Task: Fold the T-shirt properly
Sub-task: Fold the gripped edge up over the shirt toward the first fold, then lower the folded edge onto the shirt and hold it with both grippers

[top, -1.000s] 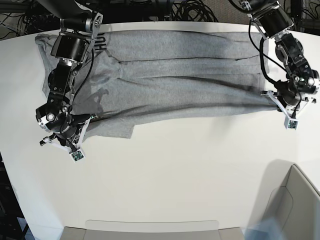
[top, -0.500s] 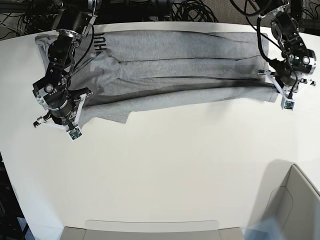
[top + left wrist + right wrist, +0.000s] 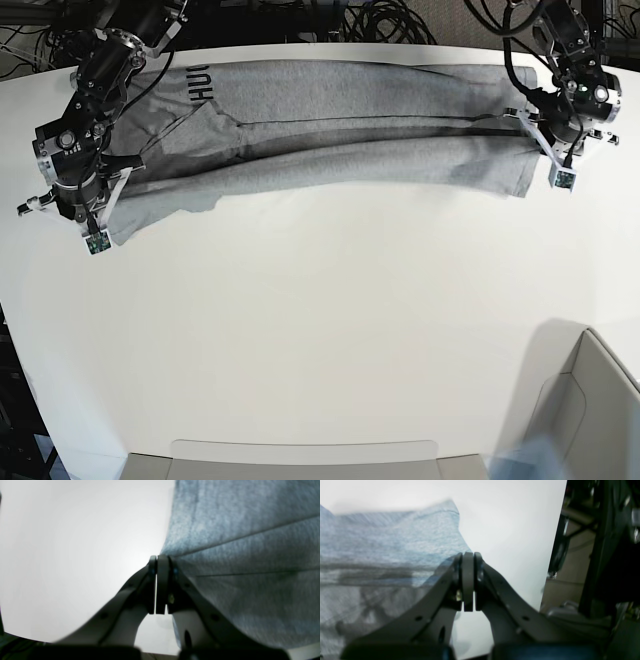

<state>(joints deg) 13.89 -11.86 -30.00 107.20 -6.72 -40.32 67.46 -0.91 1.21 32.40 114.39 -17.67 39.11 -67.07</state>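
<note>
The heather-grey T-shirt point(image 3: 340, 130) lies stretched along the back of the white table point(image 3: 320, 320), folded lengthwise, with black letters point(image 3: 200, 82) showing at its left end. My left gripper point(image 3: 530, 137) is shut on the shirt's right end; the left wrist view shows its tips point(image 3: 161, 559) pinched at the edge of the grey cloth point(image 3: 245, 555). My right gripper point(image 3: 122, 170) is shut on the shirt's left end; the right wrist view shows the closed tips point(image 3: 468, 555) beside the cloth point(image 3: 390, 542). Both hold the near layer lifted over the rest.
A grey bin point(image 3: 590, 400) stands at the front right corner. A flat grey tray edge point(image 3: 300, 455) runs along the front. Black cables point(image 3: 390, 20) lie beyond the table's back edge. The table's edge point(image 3: 552, 555) is close beside my right gripper.
Both grippers have moved toward the back of the table, carrying the shirt's near edge with them. The shirt's band is now narrower and lies farther back.
</note>
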